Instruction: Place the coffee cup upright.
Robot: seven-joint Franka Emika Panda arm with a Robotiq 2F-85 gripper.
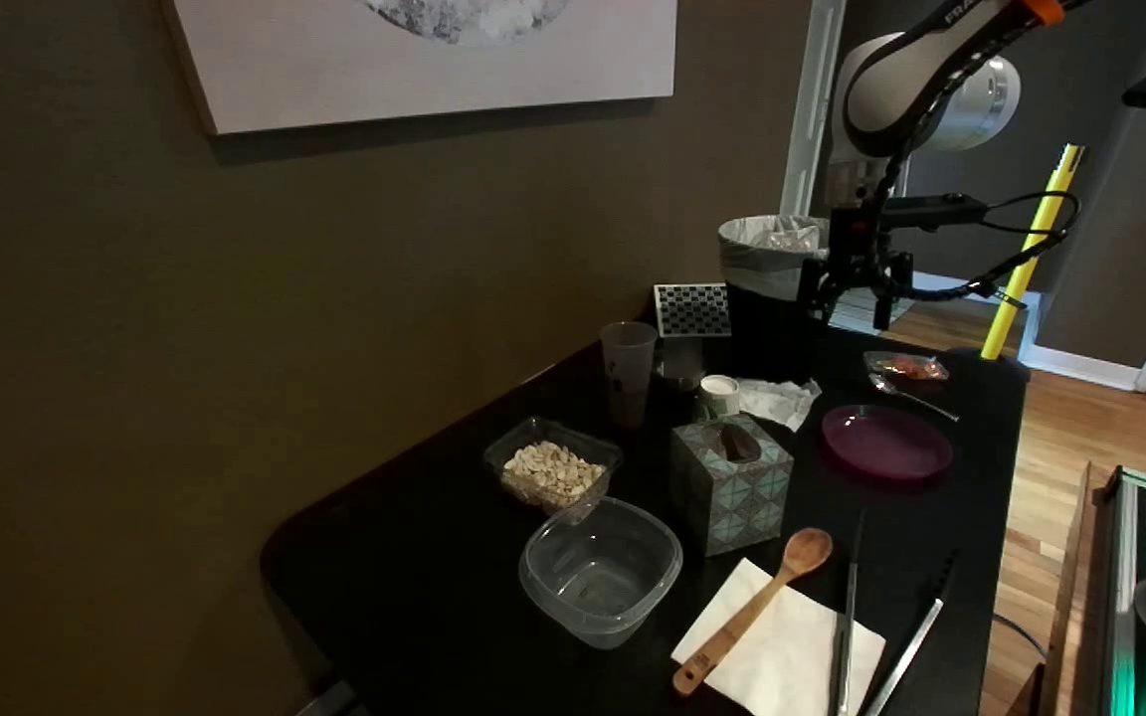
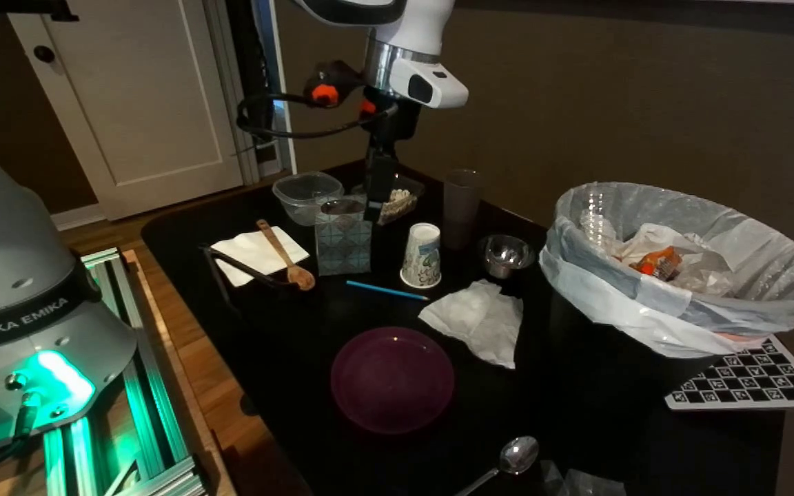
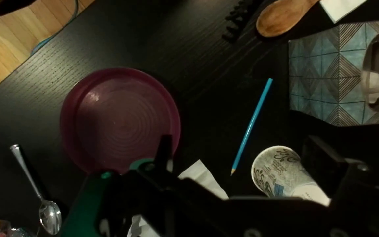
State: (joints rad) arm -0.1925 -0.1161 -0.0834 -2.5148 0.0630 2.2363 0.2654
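The coffee cup is a white paper cup with a printed leafy pattern and a blue patch. It stands upside down on the black table, wide mouth down and narrow base up. It shows in both exterior views (image 1: 719,395) (image 2: 422,258) and in the wrist view (image 3: 280,174), where the gripper's body hides its lower edge. My gripper (image 1: 852,298) is open and empty, raised well above the table. It also shows in an exterior view (image 2: 380,189). In the wrist view my fingers (image 3: 242,154) are wide apart, with the cup nearer the right-hand finger.
A tissue box (image 2: 343,238), a blue pencil (image 2: 387,290), a crumpled napkin (image 2: 480,320) and a metal bowl (image 2: 505,255) lie around the cup. A tall tumbler (image 2: 461,207) stands behind it. A purple plate (image 2: 392,379) and a lined trash bin (image 2: 645,331) are also near.
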